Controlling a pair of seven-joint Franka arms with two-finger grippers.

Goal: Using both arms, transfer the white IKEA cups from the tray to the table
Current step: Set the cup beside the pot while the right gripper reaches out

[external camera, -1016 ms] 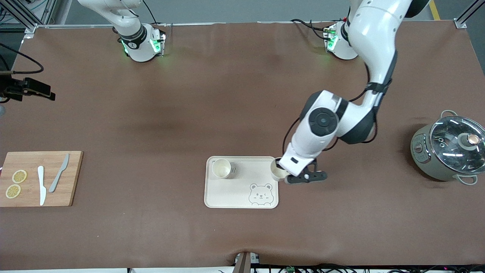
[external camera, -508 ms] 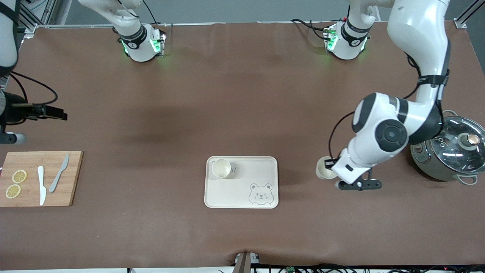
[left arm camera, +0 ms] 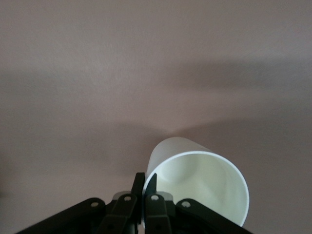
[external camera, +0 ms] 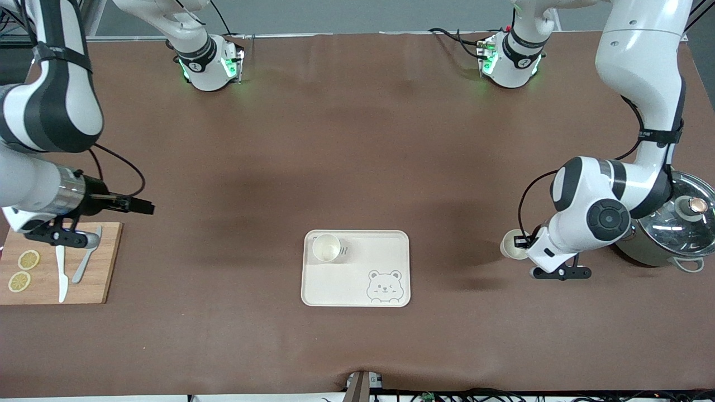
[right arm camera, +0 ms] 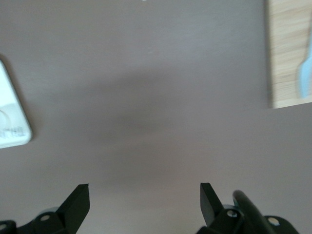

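One white IKEA cup (external camera: 327, 247) stands upright on the cream bear-print tray (external camera: 357, 290), in the corner nearest the right arm's end. My left gripper (external camera: 522, 242) is shut on the rim wall of the second cup (external camera: 511, 246) over the brown table, between the tray and the pot. In the left wrist view one finger is inside this cup (left arm camera: 202, 183) and one outside, at my left gripper (left arm camera: 145, 181). My right gripper (external camera: 146, 207) hangs open and empty over the table beside the cutting board; it also shows open (right arm camera: 144, 195) in the right wrist view.
A grey pot with a glass lid (external camera: 662, 223) stands right beside the left arm's wrist. A wooden cutting board (external camera: 109, 262) with two knives and lemon slices lies at the right arm's end. The right wrist view shows the tray's corner (right arm camera: 10, 122) and the board's edge (right arm camera: 287, 53).
The left arm carried its cup from the tray's edge toward the pot. The right arm swung into view near the cutting board.
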